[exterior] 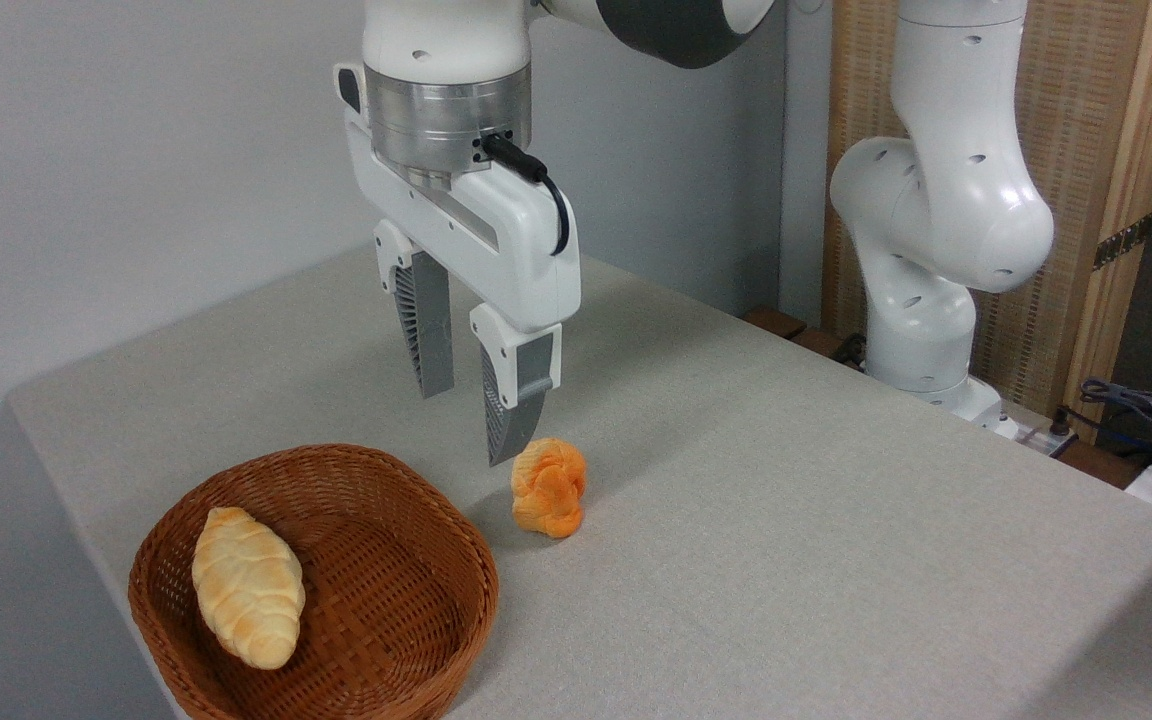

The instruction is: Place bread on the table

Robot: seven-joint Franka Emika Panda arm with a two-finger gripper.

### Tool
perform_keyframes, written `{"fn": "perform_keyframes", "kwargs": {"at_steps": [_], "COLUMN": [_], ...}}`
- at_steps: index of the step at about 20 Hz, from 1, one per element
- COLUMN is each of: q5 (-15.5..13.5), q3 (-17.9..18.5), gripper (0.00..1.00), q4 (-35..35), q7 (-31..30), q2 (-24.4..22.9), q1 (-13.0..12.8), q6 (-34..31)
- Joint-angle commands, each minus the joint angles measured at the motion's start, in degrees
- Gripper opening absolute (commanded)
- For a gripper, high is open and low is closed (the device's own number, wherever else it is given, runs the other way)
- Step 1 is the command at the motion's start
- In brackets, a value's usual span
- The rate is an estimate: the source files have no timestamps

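Gripper (pixel 469 428) hangs in the upper middle of the frame, fingers pointing down, spread apart with nothing between them. It is above the table (pixel 786 520), not touching any object. The nearer fingertip sits just above and left of the orange knot-shaped bun (pixel 548 487); whether they touch cannot be told from this angle, though a sliver of gap seems to show.

Bread (pixel 246 585): pale yellow braided loaf, golden at the ridges, glossy. It lies in the wicker basket (pixel 406 600) at lower left of the frame, resting against the left inner wall, long axis running from upper left to lower right. Well apart from the gripper.

Basket is brown, woven, oval, standing near the table's front left corner. The rest of its floor is bare weave.

Bun lies on the grey-beige cloth just right of the basket's rim, near the frame's middle, casting a soft shadow to its left.

The arm's white base column (pixel 936 230) stands at the table's far right edge. Behind it, a reed-and-wood panel (pixel 1086 150). Cables (pixel 1136 405) sit at the right edge of the frame.
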Motion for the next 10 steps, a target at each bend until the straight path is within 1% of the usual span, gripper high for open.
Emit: {"fn": "perform_keyframes", "kwargs": {"at_steps": [1,10], "q5": [-0.62,-0.36], "q3": [0.56,0.22], "gripper": [1.0,1.0], "q4": [1.54,1.99], "q7": [0.32,-0.12], "q2": [-0.08,0.36], "q1": [-0.51,-0.6], "q6": [0.3,-0.84]}}
